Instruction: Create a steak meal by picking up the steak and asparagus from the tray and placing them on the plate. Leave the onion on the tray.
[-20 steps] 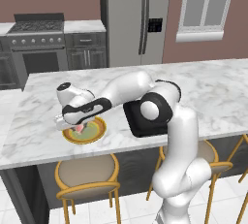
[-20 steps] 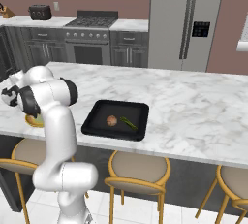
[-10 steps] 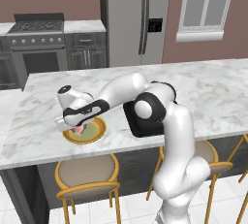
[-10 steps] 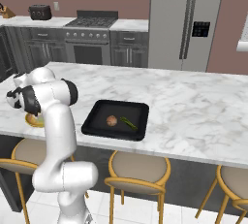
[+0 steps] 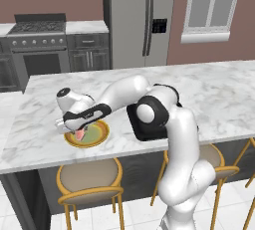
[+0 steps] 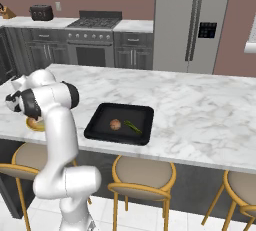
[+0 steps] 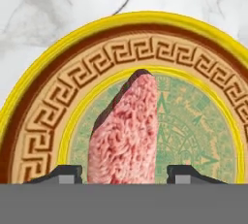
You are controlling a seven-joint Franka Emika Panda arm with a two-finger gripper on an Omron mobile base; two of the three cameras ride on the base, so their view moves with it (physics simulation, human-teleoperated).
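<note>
Steak (image 7: 127, 131): pink-red raw slab with a darker edge, tapering to a point, over the pale green centre of the plate (image 7: 43, 136). Plate sat on the marble counter, golden-yellow rim with a key-pattern band. Tray (image 6: 95, 125): black, shallow, well apart from the plate. Onion (image 6: 115, 124) and asparagus (image 6: 133, 127) lay inside it, near each other.

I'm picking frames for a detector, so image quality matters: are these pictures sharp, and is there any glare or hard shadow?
Left base view: soft and low in detail, even light, no glare; the steak is a small pink smudge on the plate. Right base view: likewise soft; onion and asparagus are small on the tray. Hand view: close, textures clear though slightly pixelated, no hard shadows.
</note>
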